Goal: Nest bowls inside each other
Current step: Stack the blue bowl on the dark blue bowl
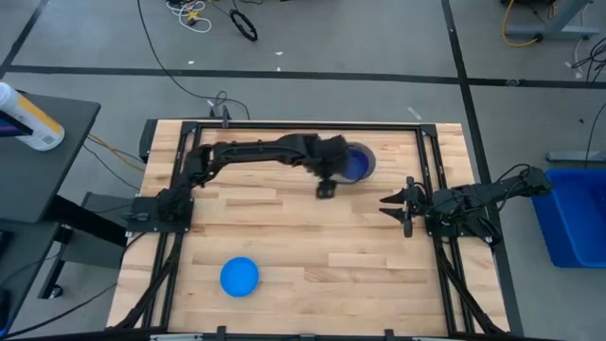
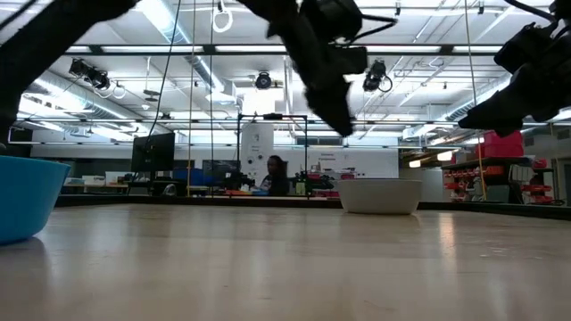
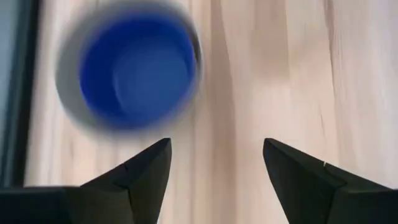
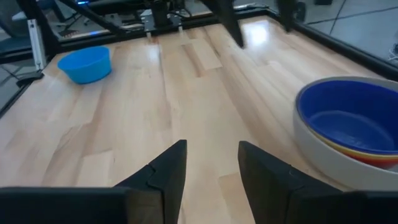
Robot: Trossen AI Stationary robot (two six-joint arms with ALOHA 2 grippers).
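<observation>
A grey bowl (image 1: 365,163) stands on its base at the table's far middle, with a dark blue bowl (image 3: 137,71) nested in it. Yellow and red rims (image 4: 367,154) show between the two. A light blue bowl (image 1: 240,277) stands alone near the front left and also shows in the right wrist view (image 4: 85,64). My left gripper (image 1: 325,188) hovers open and empty just beside the stack, on its near-left side, raised above the table (image 2: 335,111). My right gripper (image 1: 393,204) waits open at the right, with nothing between its fingers (image 4: 212,155).
Bare wooden tabletop (image 1: 312,246) lies between the stack and the light blue bowl. A black frame (image 1: 284,123) runs along the table's edges. Beyond the table a person sits at a desk (image 2: 275,174).
</observation>
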